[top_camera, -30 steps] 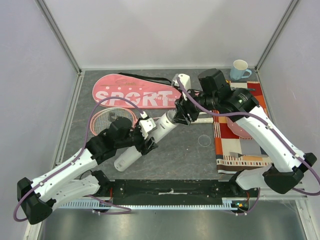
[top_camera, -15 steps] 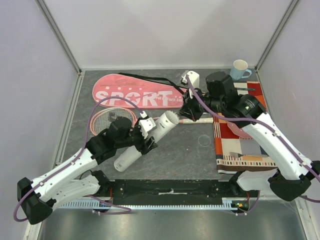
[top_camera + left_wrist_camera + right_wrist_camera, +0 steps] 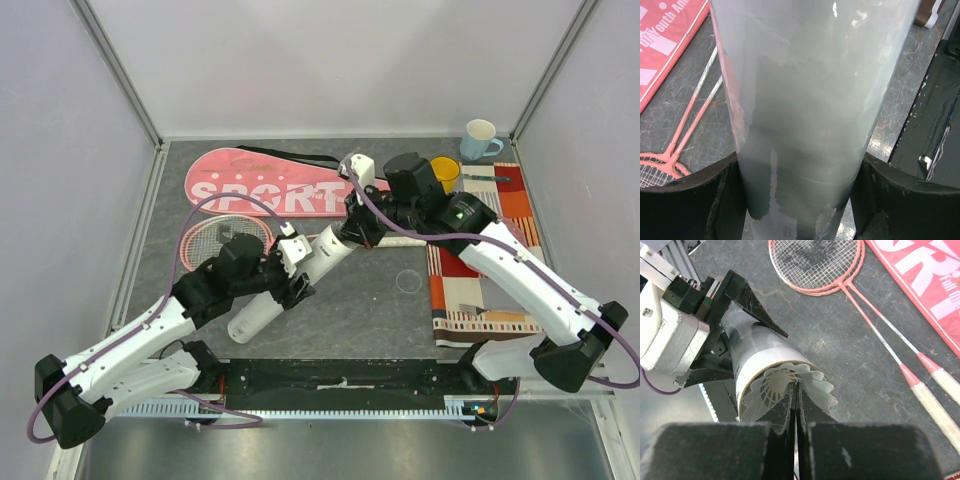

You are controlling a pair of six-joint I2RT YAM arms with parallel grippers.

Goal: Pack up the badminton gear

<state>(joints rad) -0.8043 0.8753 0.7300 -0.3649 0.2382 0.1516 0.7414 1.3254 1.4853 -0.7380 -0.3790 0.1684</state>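
Left pincer (image 3: 800, 192) clamped round tube (image 3: 800, 75) mid-body: light, slick, crushable. Right pincer (image 3: 796, 407) shut empty at shuttlecock (image 3: 782, 385) skirt at tube mouth; feathers fragile, minimal squeeze advised.

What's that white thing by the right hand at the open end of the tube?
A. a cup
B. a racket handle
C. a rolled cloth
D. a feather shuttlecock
D: the right wrist view shows the right hand shut and empty at the feathers of a shuttlecock that sits in the mouth of the tube.
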